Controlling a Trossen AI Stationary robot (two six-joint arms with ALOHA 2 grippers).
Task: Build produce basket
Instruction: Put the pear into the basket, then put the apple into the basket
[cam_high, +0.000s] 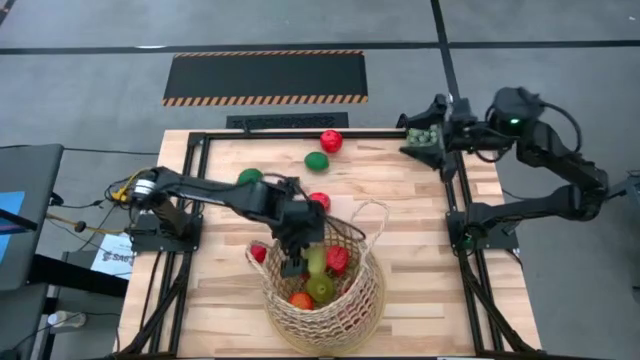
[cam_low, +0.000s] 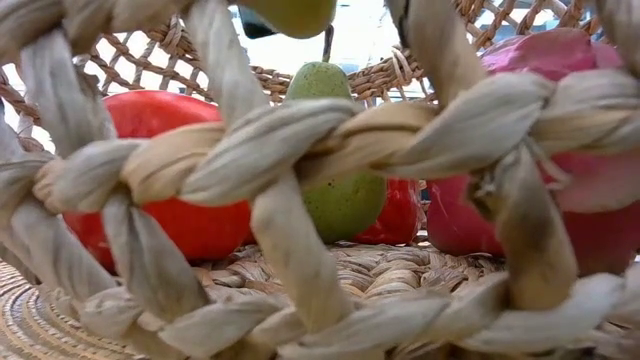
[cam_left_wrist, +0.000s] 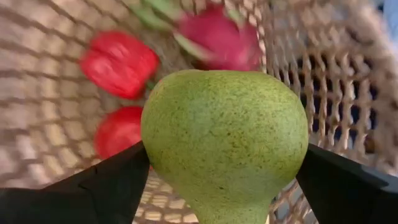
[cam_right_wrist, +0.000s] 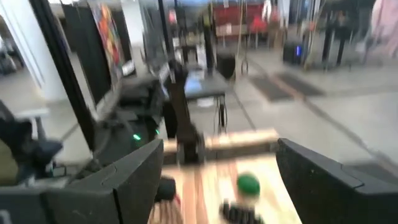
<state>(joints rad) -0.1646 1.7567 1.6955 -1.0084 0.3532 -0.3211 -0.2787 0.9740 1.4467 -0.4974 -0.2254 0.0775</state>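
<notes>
Over the basket (cam_high: 325, 300), a green pear (cam_left_wrist: 225, 140) is held between the left gripper (cam_high: 303, 262)'s widely spread fingers; the right gripper (cam_high: 420, 138) is open and moving at the wooden table (cam_high: 420, 250)'s far corner.

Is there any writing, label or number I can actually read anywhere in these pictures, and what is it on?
None can be read.
White paper sheet beside the left arm's base, at the table's left edge: dark print, too small to make out.
Colourful poster in the room behind: blurred, no letters legible.
Striped floor mat: hazard stripes only, no words.

Coarse woven wicker basket (cam_high: 340, 310); matt speckled pear (cam_left_wrist: 225, 140); planked wooden table (cam_high: 420, 240).
</notes>
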